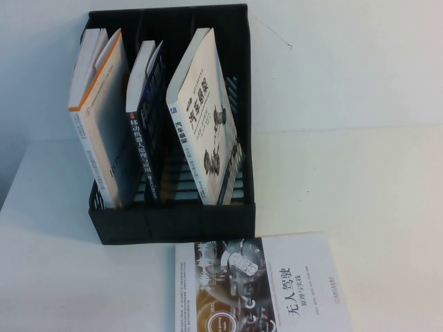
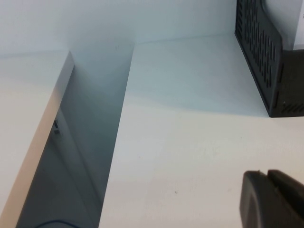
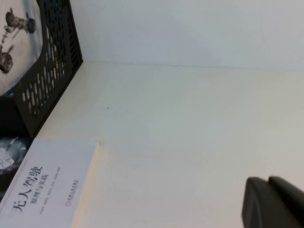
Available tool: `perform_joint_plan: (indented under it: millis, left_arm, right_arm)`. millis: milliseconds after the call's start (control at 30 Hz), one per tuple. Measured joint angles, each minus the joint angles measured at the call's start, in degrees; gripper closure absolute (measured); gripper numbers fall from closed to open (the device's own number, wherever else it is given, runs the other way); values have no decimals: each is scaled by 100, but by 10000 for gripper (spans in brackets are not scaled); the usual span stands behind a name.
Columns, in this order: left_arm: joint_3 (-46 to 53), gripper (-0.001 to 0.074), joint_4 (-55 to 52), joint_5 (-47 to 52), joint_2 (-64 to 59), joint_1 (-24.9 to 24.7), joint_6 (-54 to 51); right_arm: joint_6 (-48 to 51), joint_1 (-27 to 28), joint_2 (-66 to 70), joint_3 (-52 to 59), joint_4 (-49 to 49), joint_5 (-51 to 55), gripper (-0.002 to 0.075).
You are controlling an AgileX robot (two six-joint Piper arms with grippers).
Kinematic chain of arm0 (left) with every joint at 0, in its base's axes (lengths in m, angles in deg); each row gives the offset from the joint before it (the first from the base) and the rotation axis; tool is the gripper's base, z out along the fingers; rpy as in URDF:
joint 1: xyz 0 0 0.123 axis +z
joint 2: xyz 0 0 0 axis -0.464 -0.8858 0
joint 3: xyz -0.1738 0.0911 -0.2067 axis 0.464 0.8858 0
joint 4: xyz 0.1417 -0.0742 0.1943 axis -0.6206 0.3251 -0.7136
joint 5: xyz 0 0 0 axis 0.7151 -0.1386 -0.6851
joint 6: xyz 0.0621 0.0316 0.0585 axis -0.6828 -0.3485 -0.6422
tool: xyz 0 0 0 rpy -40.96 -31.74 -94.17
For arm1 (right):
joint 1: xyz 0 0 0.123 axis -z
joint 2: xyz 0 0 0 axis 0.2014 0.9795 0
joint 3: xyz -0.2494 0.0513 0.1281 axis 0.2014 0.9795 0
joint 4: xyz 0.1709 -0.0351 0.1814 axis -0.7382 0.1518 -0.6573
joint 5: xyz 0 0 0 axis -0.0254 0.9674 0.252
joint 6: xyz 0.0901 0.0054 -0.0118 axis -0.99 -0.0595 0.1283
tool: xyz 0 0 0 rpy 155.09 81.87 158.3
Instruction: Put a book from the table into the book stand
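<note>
The book (image 1: pixel 206 117), white with a black Chinese title and grey suspension drawings, stands leaning in the right slot of the black book stand (image 1: pixel 173 221); its cover also shows in the right wrist view (image 3: pixel 14 38). Neither arm shows in the high view. My left gripper (image 2: pixel 267 175) is shut and empty over the white table (image 2: pixel 190 142), left of the stand (image 2: pixel 266 52). My right gripper (image 3: pixel 267 181) is shut and empty over the table (image 3: pixel 190 123), right of the stand (image 3: pixel 47 76).
A white book with a dark car-interior picture (image 1: pixel 259 287) lies flat in front of the stand; it also shows in the right wrist view (image 3: pixel 47 185). A white book with an orange edge (image 1: pixel 100 117) and a dark book (image 1: pixel 147 124) stand in the other slots. The table's left edge (image 2: pixel 114 156) drops off.
</note>
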State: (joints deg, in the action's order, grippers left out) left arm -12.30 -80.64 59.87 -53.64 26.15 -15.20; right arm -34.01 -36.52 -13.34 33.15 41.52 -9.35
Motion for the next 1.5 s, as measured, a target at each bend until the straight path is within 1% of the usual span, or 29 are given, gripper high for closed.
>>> perform_joint_plan:
  millis: [500,1067,1167,1333,1500]
  left_arm:
    - [0,737,0,0,0,0,0]
    - [0,737,0,0,0,0,-36]
    - [0,737,0,0,0,0,-36]
    - [0,737,0,0,0,0,-36]
    - [0,737,0,0,0,0,-36]
  right_arm:
    - [-9,0,0,0,0,0,727]
    - [20,14,-39,291,-52,-462,727]
    - [527,284,-39,291,-284,-766,727]
    - [1859,971,-39,391,-1124,-1628,727]
    - [2152,1292,-63,876,-1216,-2542,727]
